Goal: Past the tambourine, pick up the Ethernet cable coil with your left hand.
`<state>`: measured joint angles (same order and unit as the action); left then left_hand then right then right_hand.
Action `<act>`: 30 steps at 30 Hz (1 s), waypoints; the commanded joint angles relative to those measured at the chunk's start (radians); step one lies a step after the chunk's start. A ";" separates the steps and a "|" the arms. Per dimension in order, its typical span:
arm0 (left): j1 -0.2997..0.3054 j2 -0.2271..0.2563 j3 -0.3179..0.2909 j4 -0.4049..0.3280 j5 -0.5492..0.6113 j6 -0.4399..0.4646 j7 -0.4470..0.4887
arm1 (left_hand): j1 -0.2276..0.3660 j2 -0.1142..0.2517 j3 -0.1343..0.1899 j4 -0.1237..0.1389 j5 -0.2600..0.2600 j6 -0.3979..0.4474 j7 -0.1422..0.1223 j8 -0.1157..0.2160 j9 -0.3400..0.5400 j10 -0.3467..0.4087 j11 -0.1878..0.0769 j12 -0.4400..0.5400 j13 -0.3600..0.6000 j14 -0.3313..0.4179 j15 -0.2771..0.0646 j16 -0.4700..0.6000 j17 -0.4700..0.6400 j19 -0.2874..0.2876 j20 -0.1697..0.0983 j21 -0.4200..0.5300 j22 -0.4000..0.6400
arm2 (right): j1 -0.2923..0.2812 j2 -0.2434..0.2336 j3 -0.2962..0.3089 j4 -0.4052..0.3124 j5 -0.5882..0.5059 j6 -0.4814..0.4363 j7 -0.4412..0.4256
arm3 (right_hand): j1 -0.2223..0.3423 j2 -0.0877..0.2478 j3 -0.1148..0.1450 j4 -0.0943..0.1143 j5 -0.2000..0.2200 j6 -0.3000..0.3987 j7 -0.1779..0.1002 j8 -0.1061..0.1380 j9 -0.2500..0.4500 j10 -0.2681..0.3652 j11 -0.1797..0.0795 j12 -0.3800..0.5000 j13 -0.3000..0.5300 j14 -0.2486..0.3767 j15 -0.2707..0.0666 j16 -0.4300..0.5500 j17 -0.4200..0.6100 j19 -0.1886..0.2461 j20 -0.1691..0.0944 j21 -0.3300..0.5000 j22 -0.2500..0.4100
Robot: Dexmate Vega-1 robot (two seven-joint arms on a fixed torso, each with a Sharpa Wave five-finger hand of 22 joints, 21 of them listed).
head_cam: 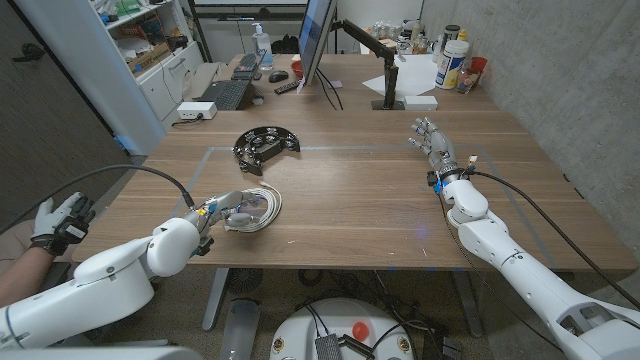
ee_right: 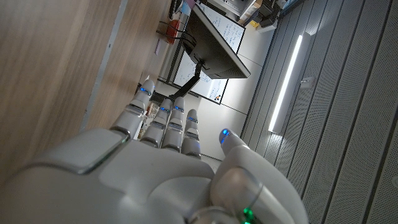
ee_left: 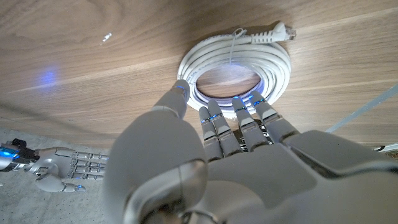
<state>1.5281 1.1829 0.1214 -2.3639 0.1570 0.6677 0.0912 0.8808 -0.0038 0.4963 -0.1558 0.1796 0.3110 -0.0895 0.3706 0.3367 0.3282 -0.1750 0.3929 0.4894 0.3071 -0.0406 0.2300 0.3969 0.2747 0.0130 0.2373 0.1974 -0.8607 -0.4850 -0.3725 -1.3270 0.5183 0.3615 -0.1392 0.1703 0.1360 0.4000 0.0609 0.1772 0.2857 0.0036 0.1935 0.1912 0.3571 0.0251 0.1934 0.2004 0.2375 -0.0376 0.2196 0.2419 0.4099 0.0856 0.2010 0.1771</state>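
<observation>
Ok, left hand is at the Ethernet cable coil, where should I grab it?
Take the near arc of the Ethernet cable coil, coming from above: it lies flat with an open middle, so fingers can hook inside. The left hand already reaches that arc; avoid the plug end.

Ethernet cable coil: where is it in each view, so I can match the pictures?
Head view: Ethernet cable coil lies near the table's front edge, at the left hand.
Left wrist view: coil just past the fingertips.
Right wrist view: not in it.
Shared landmark: the left hand.
</observation>
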 commanded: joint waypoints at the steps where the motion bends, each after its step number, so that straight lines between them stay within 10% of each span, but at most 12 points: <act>1: -0.039 0.033 0.044 0.007 -0.045 0.002 0.033 | -0.005 0.005 -0.003 -0.004 0.001 0.015 -0.003 0.007 0.003 0.008 -0.006 0.009 0.006 0.007 -0.090 0.009 0.003 0.010 0.002 0.005 0.005 | 0.002 0.000 0.000 0.005 0.000 0.005 0.005 | 0.011 0.003 0.005 -0.005 0.002 0.003 0.001 0.005 -0.001 -0.005 0.002 0.006 0.001 -0.002 -0.012 0.005 -0.001 0.005 -0.002 0.001 0.002; 30: -0.173 0.094 0.215 -0.012 -0.053 0.084 0.076 | -0.003 0.003 -0.006 -0.005 0.001 0.015 -0.005 0.015 0.003 0.009 -0.008 0.015 0.013 0.007 -0.094 0.006 0.012 0.011 0.001 0.007 0.005 | 0.001 -0.002 0.001 0.001 0.004 0.000 0.005 | 0.014 0.004 0.005 -0.007 0.002 0.002 0.001 0.004 -0.001 -0.005 0.005 0.007 0.001 -0.003 -0.011 0.006 -0.001 0.004 -0.002 0.001 0.002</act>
<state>1.4140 1.2556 0.2565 -2.3601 0.0813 0.6993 0.1574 0.8793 -0.0023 0.4920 -0.1601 0.1796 0.3182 -0.0930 0.3783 0.3365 0.3336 -0.1804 0.4007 0.4988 0.3075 -0.0402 0.2300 0.4061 0.2746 0.0130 0.2372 0.1974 -0.8604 -0.4854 -0.3712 -1.3262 0.5218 0.3613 -0.1356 0.1757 0.1413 0.4001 0.0610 0.1772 0.2857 0.0036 0.1935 0.1913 0.3516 0.0306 0.1934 0.2004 0.2375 -0.0377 0.2196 0.2420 0.4099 0.0856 0.2010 0.1771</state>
